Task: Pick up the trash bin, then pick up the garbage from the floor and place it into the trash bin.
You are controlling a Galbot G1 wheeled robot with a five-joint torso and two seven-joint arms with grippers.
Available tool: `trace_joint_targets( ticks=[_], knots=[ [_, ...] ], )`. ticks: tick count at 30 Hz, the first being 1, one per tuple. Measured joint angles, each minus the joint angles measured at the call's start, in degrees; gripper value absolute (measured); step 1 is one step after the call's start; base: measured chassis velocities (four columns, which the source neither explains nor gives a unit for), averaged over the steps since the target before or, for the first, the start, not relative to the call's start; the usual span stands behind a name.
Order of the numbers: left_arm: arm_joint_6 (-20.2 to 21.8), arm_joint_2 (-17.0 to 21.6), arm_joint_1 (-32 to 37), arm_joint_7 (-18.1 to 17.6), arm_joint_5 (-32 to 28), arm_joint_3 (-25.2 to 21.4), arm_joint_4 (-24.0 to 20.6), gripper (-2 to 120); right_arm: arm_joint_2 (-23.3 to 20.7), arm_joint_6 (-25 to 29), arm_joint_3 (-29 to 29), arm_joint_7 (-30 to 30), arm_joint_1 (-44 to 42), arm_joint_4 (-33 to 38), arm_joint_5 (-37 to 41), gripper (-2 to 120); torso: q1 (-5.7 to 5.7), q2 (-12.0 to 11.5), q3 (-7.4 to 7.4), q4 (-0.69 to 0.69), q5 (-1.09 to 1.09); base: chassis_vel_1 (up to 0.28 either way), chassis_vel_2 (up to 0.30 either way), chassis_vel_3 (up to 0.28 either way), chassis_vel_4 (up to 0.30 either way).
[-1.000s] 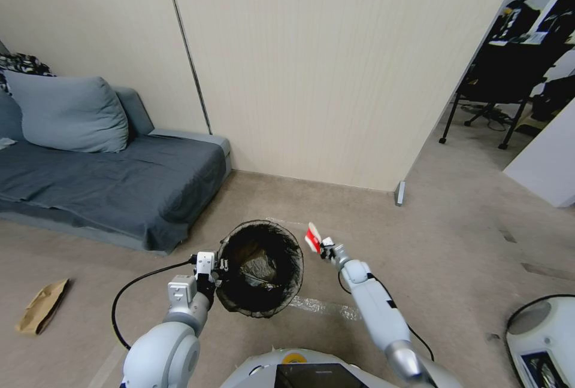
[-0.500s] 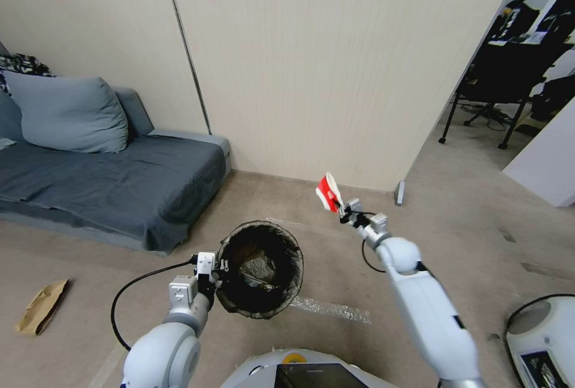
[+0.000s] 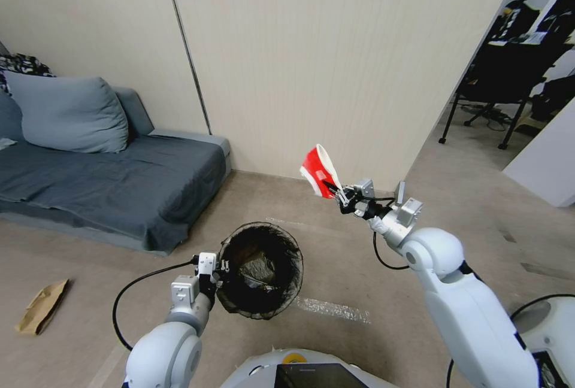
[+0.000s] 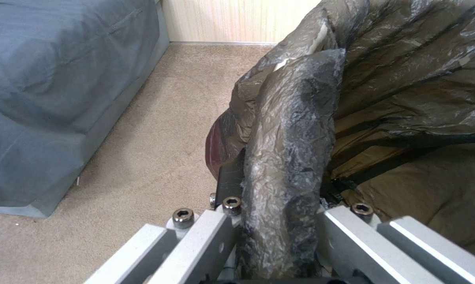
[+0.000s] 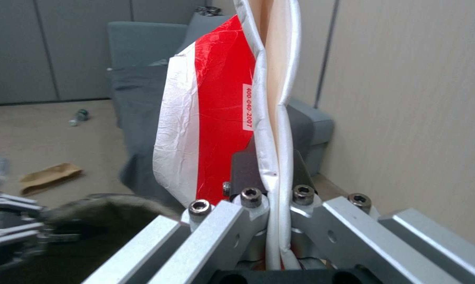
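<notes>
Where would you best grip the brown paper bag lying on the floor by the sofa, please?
Probably from above, pinching across the narrow width near the middle of the brown paper bag. It lies flat and crumpled on the carpet, long and thin, so raised creases give the fingers an edge. The floor around it looks open.

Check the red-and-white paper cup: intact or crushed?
Crushed. The paper cup is flattened, its rim pinched together between the right tool's fingers.

Flattened red-and-white cup (image 3: 318, 171) aloft, black-lined bin (image 3: 260, 268) (litter inside)
</notes>
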Motion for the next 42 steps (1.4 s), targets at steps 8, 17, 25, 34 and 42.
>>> trace_joint_targets(
  ticks=[8,17,25,34,42],
  knots=[
    [0.0,0.09,-0.13,0.07,-0.09,-0.22,-0.11,2,0.21,-2.09,-10.02,0.65,-0.14,3.48,-1.32,0,0.0,0.0,0.0,0.0,0.0,0.0,0.0,0.0,0.0],
    [0.02,0.13,-0.48,0.1,-0.74,-0.22,0.03,2,-1.04,-3.0,-13.8,-0.38,-1.22,3.52,-3.47,0,0.01,0.0,0.0,-0.01,0.01,0.0,0.0,0.0,0.0],
    [0.03,0.66,-0.58,0.11,-1.21,-0.22,-0.09,2,-1.33,-2.83,-14.82,-2.03,-2.37,2.12,-7.66,0,0.0,0.0,0.0,-0.01,0.01,0.0,0.0,0.0,0.0],
    [0.03,0.98,-0.98,0.21,-1.91,-0.41,0.04,2,-0.57,-2.42,-16.79,-1.27,-2.38,0.38,-12.2,24,0.01,0.0,0.0,-0.01,0.01,0.0,0.0,0.0,0.0],
    [0.12,1.47,-1.4,0.23,-3.14,-0.98,0.13,2,-0.01,-2.36,-17.29,-0.88,-2.5,-0.09,-13.16,56,0.01,0.0,0.0,-0.01,0.0,0.0,0.0,0.0,0.0]
  ],
)
